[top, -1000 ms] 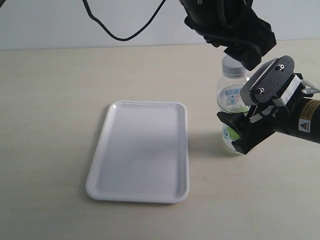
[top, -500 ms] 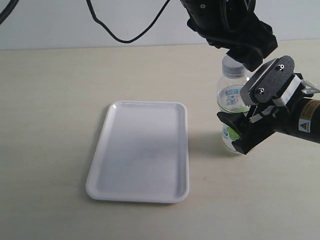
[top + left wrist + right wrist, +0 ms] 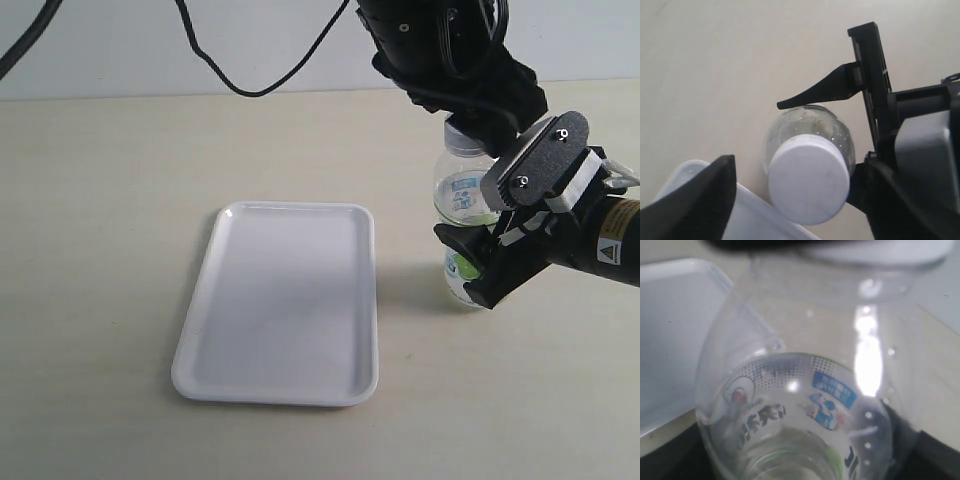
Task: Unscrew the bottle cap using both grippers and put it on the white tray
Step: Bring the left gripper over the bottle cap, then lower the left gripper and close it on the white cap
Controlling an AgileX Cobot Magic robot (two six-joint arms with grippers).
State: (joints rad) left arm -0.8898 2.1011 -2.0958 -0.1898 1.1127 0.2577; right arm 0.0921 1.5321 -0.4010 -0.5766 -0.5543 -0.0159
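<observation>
The clear bottle (image 3: 460,192) with its white-and-green label stands upright to the right of the white tray (image 3: 280,300). My right gripper (image 3: 474,216) is shut on the bottle's body, and the bottle (image 3: 800,410) fills the right wrist view. My left gripper (image 3: 472,118) has come down from above over the white bottle cap (image 3: 808,178), which sits on the neck. The left gripper (image 3: 795,172) is open around the cap. There is a gap between the cap and one finger (image 3: 700,200), while the other finger (image 3: 885,200) is at the cap's side. In the exterior view only a sliver of the cap (image 3: 457,133) shows.
The tray (image 3: 687,169) has nothing on it, and its near corner (image 3: 680,315) lies close beside the bottle. The beige tabletop (image 3: 110,200) stretches to the left and front. Black cables (image 3: 230,70) hang at the back.
The left gripper has dropped lower over the bottle's top, covering most of the cap in the exterior view. The right gripper and the bottle have not moved.
</observation>
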